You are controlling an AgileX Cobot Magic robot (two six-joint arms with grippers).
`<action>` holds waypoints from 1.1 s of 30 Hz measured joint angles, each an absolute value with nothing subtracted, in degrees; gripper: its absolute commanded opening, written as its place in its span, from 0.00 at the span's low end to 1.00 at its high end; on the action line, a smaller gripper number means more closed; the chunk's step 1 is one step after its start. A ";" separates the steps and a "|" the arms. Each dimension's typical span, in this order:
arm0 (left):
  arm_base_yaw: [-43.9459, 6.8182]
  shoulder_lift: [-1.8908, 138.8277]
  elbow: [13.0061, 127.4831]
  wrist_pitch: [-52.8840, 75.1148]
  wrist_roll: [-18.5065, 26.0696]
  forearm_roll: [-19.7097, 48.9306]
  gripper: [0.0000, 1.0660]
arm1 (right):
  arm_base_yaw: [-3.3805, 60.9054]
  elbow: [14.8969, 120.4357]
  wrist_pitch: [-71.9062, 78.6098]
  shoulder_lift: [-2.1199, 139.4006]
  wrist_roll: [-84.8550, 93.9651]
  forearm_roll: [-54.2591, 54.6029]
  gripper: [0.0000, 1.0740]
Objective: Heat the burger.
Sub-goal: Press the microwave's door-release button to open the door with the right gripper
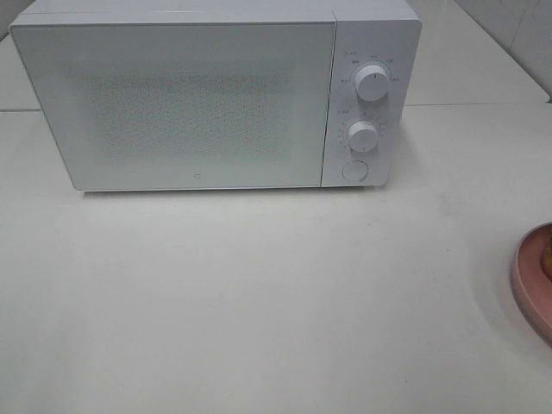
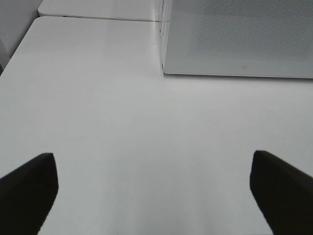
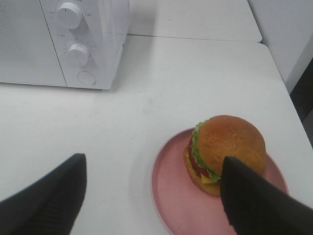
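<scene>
The burger (image 3: 227,147), with a golden-brown bun, green lettuce, tomato and cheese, sits on a round pink plate (image 3: 168,188) on the white table. My right gripper (image 3: 154,164) hangs open above the table. One dark finger (image 3: 254,200) overlaps the burger's near side in the picture, and nothing lies between the fingers. My left gripper (image 2: 152,164) is wide open over bare table in front of the microwave's (image 2: 239,36) lower left corner. In the exterior high view the white microwave (image 1: 198,103) stands at the back with its door shut. Neither gripper shows there.
The plate (image 1: 528,276) is cut off by the right edge of the exterior high view, with a sliver of burger (image 1: 547,256) on it. Two knobs (image 1: 373,83) (image 1: 362,135) and a round button (image 1: 354,170) sit on the microwave's right panel. A table edge (image 3: 288,93) runs close beside the plate.
</scene>
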State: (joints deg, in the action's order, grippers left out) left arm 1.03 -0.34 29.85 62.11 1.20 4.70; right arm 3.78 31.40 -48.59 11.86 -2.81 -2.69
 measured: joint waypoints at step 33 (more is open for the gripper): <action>1.03 -0.34 29.85 62.11 1.20 4.70 0.94 | 3.78 30.71 -12.66 47.10 -3.32 -2.64 0.70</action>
